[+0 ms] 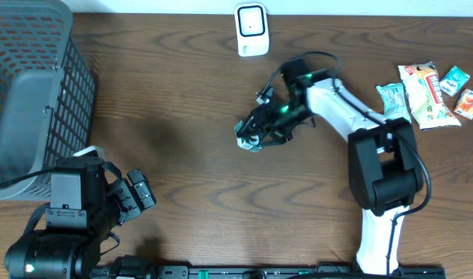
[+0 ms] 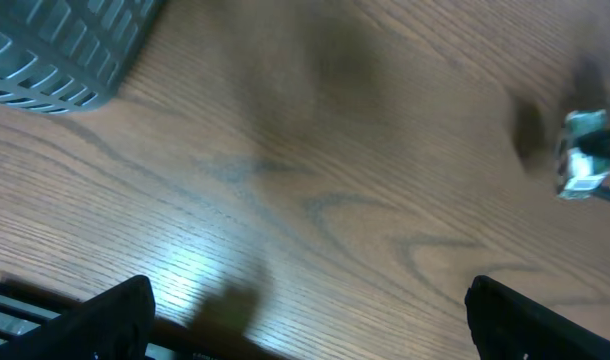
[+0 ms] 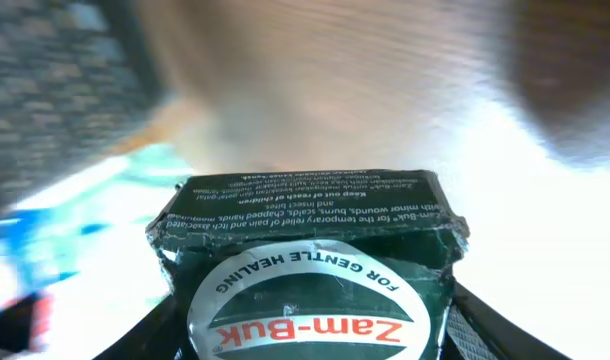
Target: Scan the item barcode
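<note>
The item is a dark green Zam-Buk box with a white oval label, and it fills the right wrist view. My right gripper is shut on it, one black finger against each side. From overhead, the right gripper holds the box a little above mid-table, some way in front of the white barcode scanner at the back edge. A white barcode patch shows on the face in the left wrist view. My left gripper rests at the front left, open and empty. In the left wrist view the box is small at the far right.
A dark mesh basket stands at the back left, and its corner shows in the left wrist view. Several snack packets lie at the back right. The right arm reaches in from the front right.
</note>
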Controlling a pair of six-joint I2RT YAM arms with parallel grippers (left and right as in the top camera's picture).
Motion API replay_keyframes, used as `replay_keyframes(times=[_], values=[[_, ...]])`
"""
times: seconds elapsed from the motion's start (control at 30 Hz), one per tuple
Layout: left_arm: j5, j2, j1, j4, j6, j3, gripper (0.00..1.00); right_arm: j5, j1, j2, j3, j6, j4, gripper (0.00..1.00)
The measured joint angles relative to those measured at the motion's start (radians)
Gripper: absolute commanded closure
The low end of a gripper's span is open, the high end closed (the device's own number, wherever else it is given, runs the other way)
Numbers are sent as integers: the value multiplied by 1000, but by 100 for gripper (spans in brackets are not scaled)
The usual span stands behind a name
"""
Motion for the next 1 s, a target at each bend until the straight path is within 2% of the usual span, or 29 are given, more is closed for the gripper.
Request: replay_keyframes(times=[0.5, 0.67, 1.0], values=[[0, 0, 0, 0, 0, 0, 2, -333, -109, 0, 0, 226, 3, 47], [0, 0, 0, 0, 0, 0, 2, -373, -121, 0, 0, 342, 21, 46], [0, 0, 0, 0, 0, 0, 2, -413, -189, 0, 0, 557, 174, 45]])
